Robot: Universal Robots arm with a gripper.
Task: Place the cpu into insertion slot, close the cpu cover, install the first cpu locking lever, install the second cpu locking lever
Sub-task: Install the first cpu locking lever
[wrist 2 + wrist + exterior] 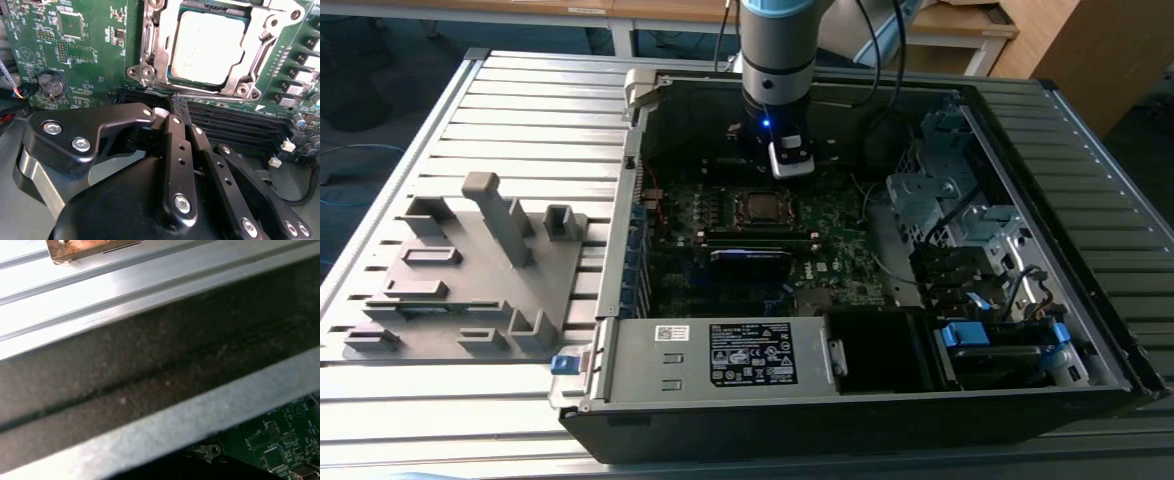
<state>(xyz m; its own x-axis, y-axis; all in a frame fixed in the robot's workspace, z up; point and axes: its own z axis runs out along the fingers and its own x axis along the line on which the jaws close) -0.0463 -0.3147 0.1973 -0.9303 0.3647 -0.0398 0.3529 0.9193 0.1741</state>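
Observation:
The cpu [207,47] lies flat in the insertion slot [145,72], silvery face up. The cpu cover [157,52], a silvery frame, lies down around it, with the chip showing through its window. A thin metal rod [210,93] runs along the socket edge nearest my fingertips. My gripper [178,103] is shut with nothing between its fingers, and its tips sit just off that edge, over the memory slots. In the exterior view the gripper [790,165] hangs inside the open computer case, just behind the cpu [761,205].
Black memory slots [240,120] and a coin battery [52,85] lie close to the fingers. The case walls [150,385] enclose the board. Drive cages [961,220] and cables crowd the exterior view's right. A grey fixture [467,270] stands on the table.

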